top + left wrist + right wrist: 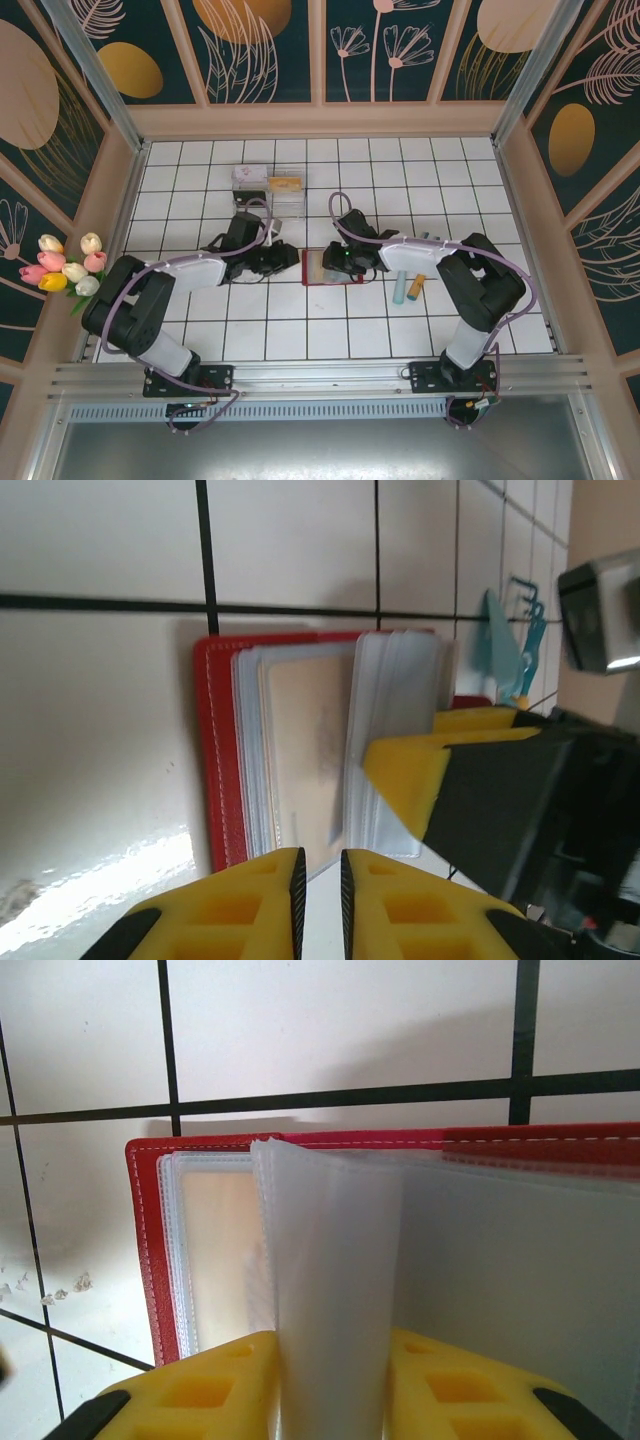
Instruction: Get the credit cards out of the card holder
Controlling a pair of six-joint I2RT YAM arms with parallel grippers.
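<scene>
The red card holder (332,268) lies open on the white tiled table, its clear sleeves fanned up. My right gripper (330,1360) is shut on a bunch of these sleeves (330,1260) and holds them upright. A tan-orange credit card (305,750) sits in the flat left-hand sleeve, and it is also in the right wrist view (225,1250). My left gripper (320,865) is at the holder's left edge, jaws a narrow gap apart with only table showing between them. The right gripper's yellow finger (410,770) lies over the sleeves.
A clear plastic box (268,190) stands behind the holder. A light blue piece (400,287) and an orange piece (416,284) lie to the right of it. Artificial tulips (65,265) sit at the left wall. Panel walls enclose the table.
</scene>
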